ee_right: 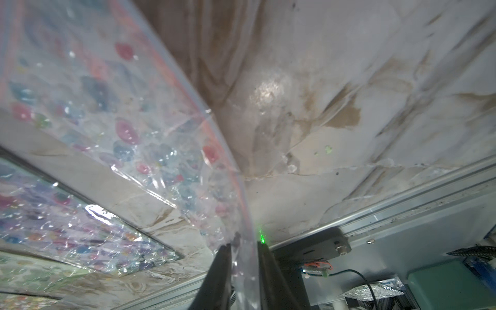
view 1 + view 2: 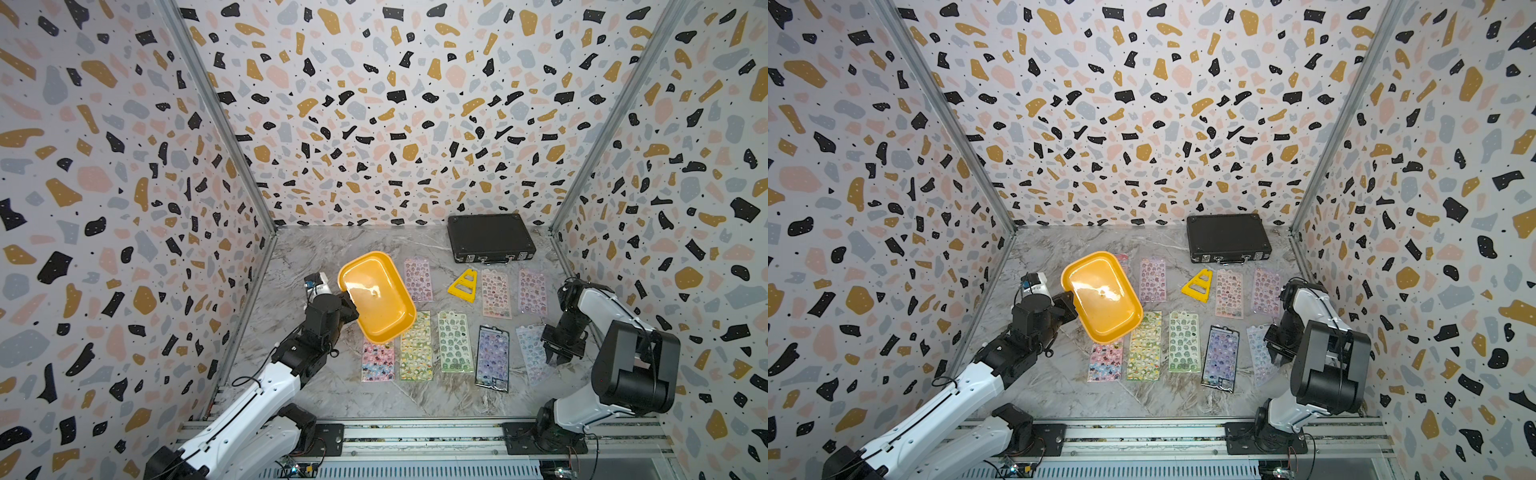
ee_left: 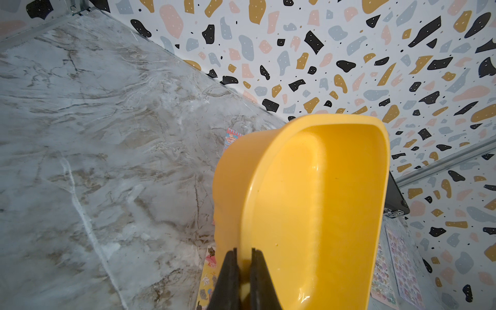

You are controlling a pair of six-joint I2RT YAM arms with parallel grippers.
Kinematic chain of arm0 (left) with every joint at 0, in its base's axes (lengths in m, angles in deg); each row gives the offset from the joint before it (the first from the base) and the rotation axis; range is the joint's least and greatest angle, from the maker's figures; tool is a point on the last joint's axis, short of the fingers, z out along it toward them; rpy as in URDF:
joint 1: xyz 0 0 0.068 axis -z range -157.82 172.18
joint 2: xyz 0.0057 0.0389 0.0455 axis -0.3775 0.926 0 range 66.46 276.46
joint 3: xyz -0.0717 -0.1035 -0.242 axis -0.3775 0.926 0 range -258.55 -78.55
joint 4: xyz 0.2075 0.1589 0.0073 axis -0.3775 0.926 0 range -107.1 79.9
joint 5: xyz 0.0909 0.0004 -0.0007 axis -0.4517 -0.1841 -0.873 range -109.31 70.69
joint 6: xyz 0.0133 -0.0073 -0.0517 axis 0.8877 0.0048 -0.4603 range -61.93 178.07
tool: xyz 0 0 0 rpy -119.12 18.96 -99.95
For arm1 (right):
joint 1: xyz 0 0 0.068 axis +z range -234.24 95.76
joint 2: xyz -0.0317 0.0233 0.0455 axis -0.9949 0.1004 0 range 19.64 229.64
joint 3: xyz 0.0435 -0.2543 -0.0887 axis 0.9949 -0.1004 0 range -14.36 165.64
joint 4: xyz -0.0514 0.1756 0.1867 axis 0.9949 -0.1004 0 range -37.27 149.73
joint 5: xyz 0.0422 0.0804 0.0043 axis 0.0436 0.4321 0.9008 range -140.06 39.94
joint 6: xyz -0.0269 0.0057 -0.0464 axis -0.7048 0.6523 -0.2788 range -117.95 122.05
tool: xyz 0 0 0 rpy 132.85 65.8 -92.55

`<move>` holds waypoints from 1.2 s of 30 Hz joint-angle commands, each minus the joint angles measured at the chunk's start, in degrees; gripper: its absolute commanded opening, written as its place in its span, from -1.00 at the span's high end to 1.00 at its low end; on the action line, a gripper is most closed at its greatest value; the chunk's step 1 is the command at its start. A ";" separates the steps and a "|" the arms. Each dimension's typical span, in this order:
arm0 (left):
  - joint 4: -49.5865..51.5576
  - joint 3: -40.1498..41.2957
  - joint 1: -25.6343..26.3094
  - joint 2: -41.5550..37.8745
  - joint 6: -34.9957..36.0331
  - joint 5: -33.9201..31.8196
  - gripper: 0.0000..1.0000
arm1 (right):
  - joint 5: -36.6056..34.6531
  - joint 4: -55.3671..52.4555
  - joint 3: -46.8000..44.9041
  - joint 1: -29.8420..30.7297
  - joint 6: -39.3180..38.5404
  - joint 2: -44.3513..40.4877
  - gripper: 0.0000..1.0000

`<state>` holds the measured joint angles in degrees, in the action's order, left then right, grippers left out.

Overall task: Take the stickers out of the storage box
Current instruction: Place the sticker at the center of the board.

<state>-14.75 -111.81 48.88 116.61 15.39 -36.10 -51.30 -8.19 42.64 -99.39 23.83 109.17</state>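
Left claw [image 3: 243, 251] is clamped on the rim of the yellow tub [image 2: 376, 297], holding it tilted off the table [image 2: 332, 390]. Stickers [image 2: 455, 340] lie flat right of the tub, some partly under it; right claw [image 1: 244, 243] stands slightly parted around the clear edge of a pale sheet [image 1: 120, 107]

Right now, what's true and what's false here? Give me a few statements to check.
1. The box is empty. True.
2. The left fingers pinch the box's rim. True.
3. The black case stands open. False: it is shut.
4. The sheets lie in one stack. False: they are spread out singly on the table.
5. The yellow triangle is in the box. False: it lies on the table among the sheets.
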 commanded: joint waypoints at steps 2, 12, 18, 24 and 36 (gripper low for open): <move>-3.60 0.65 -0.42 -1.29 -0.43 0.00 1.00 | -3.38 -2.65 2.36 -0.22 0.18 1.09 0.48; -3.51 0.82 -0.51 -1.82 -0.65 0.01 1.00 | -6.62 -3.27 4.31 -0.22 0.37 4.49 0.35; -3.49 0.82 -0.51 -2.03 -0.68 0.01 1.00 | -7.78 -3.37 4.87 -0.22 0.81 5.37 0.24; -3.40 0.91 -0.51 -2.26 -0.83 0.10 1.00 | -9.27 -3.62 5.12 -0.22 1.06 5.52 0.11; -3.32 0.91 -0.50 -2.69 -1.00 0.22 1.00 | -6.93 -2.55 5.34 -0.15 1.75 2.64 0.05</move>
<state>-14.73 -111.37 48.83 114.93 15.13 -36.10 -58.73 -9.35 46.26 -99.39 24.38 114.55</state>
